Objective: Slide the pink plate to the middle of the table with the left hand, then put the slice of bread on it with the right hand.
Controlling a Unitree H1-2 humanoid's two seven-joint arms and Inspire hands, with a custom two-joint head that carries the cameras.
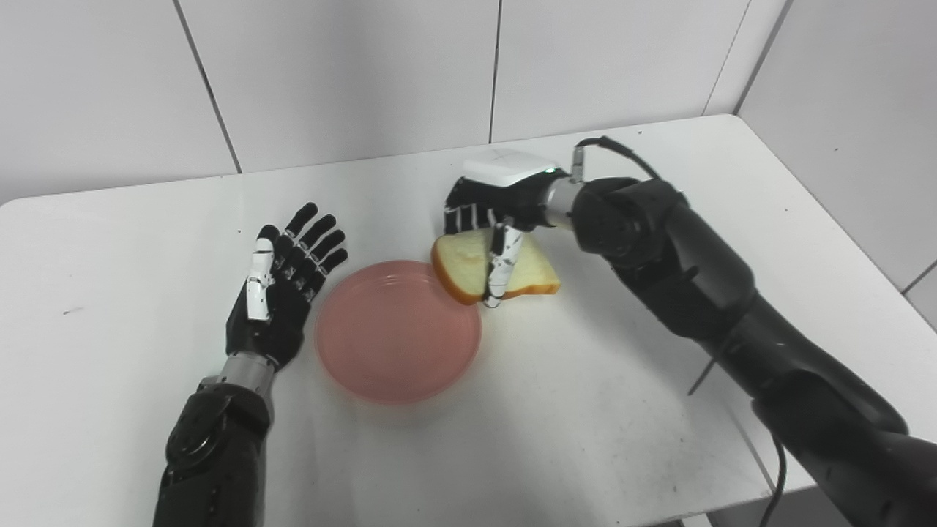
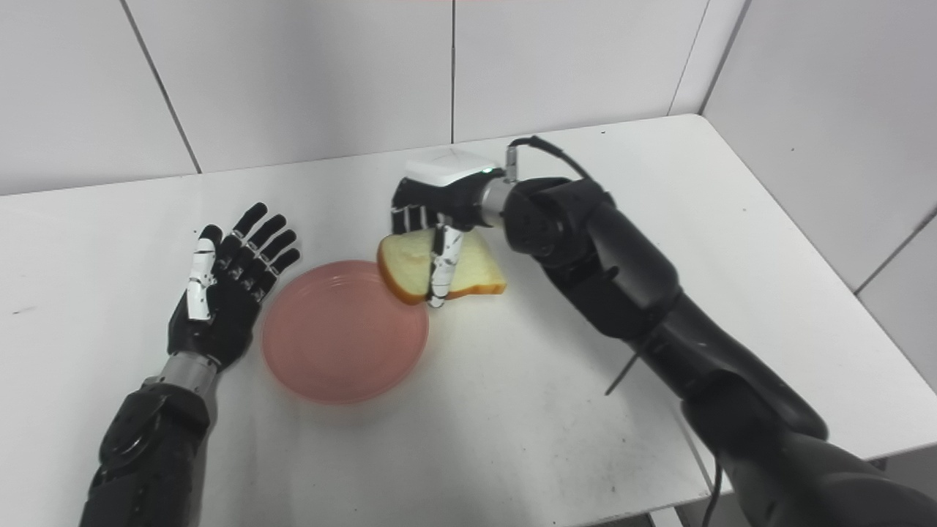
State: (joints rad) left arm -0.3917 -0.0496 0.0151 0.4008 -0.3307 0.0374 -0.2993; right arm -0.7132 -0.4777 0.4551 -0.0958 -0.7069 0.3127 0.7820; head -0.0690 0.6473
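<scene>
We see the right hand (image 1: 492,212) reaching in from the right, palm down, its arm bent across the table (image 1: 585,410). Its fingers curl behind the slice of bread (image 1: 468,263) while the thumb (image 1: 501,267) presses against the near face, so the slice is gripped and tilted, its crust edge overlapping the far right rim of the pink plate (image 1: 395,340). The plate sits flat near the table's middle. Our left hand (image 1: 282,282) rests just beside the plate's left rim, palm up, fingers spread and holding nothing, its forearm entering from the lower left.
</scene>
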